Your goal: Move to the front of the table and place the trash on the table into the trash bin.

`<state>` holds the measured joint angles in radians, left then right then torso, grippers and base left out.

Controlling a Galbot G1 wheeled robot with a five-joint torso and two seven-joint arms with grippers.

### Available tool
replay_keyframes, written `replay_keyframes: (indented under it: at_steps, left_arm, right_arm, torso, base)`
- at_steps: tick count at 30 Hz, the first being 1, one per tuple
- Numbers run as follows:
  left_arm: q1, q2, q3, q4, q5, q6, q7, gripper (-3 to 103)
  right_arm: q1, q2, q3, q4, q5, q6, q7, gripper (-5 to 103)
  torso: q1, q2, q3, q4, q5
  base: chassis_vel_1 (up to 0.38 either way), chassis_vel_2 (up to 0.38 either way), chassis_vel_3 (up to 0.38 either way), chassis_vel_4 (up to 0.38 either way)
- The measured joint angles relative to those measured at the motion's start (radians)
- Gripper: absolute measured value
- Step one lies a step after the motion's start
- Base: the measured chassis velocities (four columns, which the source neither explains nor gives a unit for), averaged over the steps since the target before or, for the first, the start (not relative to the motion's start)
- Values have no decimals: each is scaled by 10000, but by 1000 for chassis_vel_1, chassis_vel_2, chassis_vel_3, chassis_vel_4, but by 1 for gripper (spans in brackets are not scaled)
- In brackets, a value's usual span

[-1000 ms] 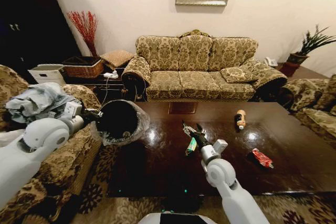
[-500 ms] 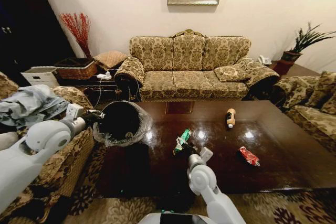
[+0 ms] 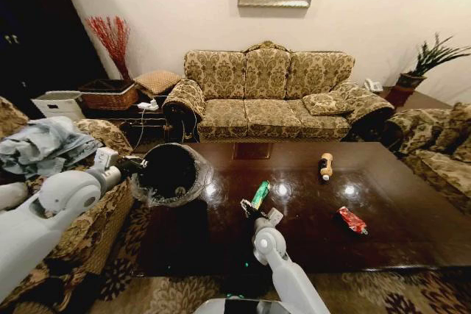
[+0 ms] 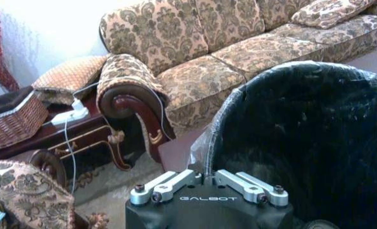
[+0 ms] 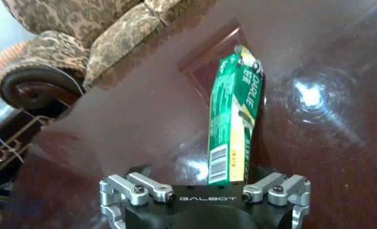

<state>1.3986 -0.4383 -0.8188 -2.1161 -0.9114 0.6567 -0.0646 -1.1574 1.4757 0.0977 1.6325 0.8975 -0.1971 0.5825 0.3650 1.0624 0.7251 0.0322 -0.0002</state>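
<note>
One piece of trash, the green wrapper (image 3: 260, 195), is still on the dark wooden worktop (image 3: 412, 233) and is now at the open fingers of the right claw (image 3: 250, 209), near the worktop's middle. A second ago it was lying on the glossy surface; since then the right arm has been drawn back toward the robot and slightly leftward. This is judged to mean the pick-up is still to come and the carry toward the bin has not begun.

In the right wrist view the right claw (image 5: 226, 183) is open at the lower end of the green wrapper (image 5: 234, 119), which lies on the worktop.

The left claw (image 3: 136, 161) is at the worktop's left edge, clamped on the rim of the black trash bin (image 3: 171, 172), which is tilted with its lined mouth facing the right arm.

Two other pieces lie on the worktop: a small brown bottle (image 3: 324, 165) far right, and a red wrapper (image 3: 352, 220) nearer on the right.
</note>
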Motion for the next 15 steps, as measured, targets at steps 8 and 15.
replay_keyframes:
  at_steps: [8,15]
  left_arm:
    - [9,-29,2,-81,0,-56,68,0]
    - [-9,-54,38,-40,27,-112,74,0]
  right_arm:
    - [423,344,219,-1054,-140,91,-753,92]
    - [189,201,193,-794,-225,75,-813,73]
  torso:
    - [-3,4,-5,-7,-4]
    - [0,1,0,0,4]
  base:
    - [0,0,0,0]
    - [0,0,0,0]
